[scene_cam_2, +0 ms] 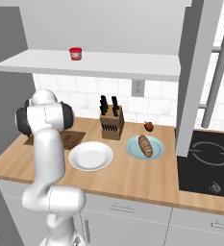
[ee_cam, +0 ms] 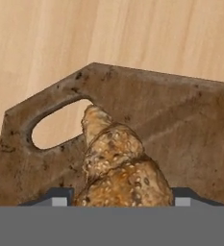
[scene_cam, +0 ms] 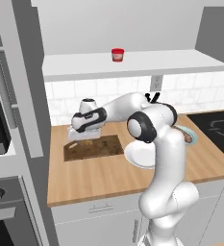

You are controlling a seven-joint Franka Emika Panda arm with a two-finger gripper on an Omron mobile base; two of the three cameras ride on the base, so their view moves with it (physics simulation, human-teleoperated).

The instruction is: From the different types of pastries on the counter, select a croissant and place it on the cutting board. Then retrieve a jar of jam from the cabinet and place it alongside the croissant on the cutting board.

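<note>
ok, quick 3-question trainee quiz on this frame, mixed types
1. True or false: the croissant lies on the cutting board.
2. Where does the jar of jam stand? A) cabinet shelf B) white plate C) stovetop
3. Fill in: the oblong pastry rests on a pale blue ____.

Key: 1 true; 2 A; 3 plate. In the hand view the tool straddles the croissant with its tips apart.
</note>
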